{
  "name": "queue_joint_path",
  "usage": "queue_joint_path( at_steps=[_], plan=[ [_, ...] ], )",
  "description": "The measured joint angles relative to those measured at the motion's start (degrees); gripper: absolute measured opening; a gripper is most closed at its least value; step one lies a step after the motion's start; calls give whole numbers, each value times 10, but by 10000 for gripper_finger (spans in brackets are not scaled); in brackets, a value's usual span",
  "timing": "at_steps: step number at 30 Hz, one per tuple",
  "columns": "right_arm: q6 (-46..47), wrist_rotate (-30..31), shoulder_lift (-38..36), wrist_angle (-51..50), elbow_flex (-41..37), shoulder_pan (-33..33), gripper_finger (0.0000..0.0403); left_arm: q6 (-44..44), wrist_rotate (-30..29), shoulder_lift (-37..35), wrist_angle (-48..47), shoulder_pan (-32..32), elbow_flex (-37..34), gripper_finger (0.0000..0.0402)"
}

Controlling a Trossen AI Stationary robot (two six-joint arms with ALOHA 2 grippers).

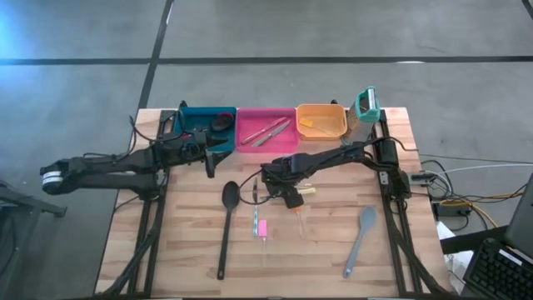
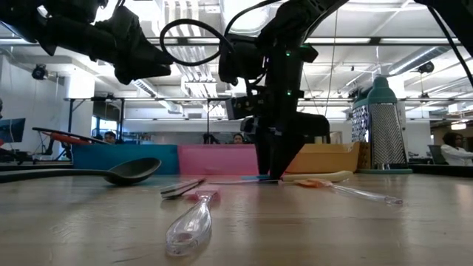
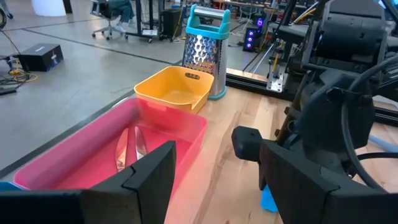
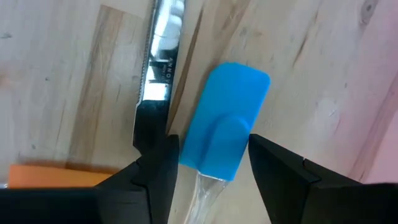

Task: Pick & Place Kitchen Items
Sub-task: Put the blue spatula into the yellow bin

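Note:
My right gripper is open and low over the table's middle. Its fingers stand on either side of a small blue spatula with a clear handle, which lies flat on the wood. A metal-bladed knife lies beside the spatula, with an orange spatula head nearby. My left gripper is open and empty, raised near the teal bin. A long black spoon, a grey spatula and a pink-headed spatula lie on the table.
The pink bin holds metal cutlery, and the orange bin stands to its right. The upright teal-and-white grater stands at the far right corner. A clear spatula handle lies near the front. People sit in the room behind.

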Motion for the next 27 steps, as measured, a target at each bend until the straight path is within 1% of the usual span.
queue_joint_path(
  at_steps=[2,5,14,19,24,27],
  plan=[
    [4,-4,0,0,0,-3,174,0,0,0,0,0,0,238],
    [14,-10,1,-1,-1,-6,144,0,0,0,0,0,0,238],
    [31,-26,1,-1,-1,-10,26,0,-2,0,0,0,0,238],
    [32,-26,-4,-13,5,-10,21,0,-2,0,0,0,0,238],
    [42,-11,-12,-82,40,-13,21,1,-2,0,0,0,0,238],
    [42,34,-38,-112,62,-20,21,1,-3,0,0,0,0,238]
  ],
)
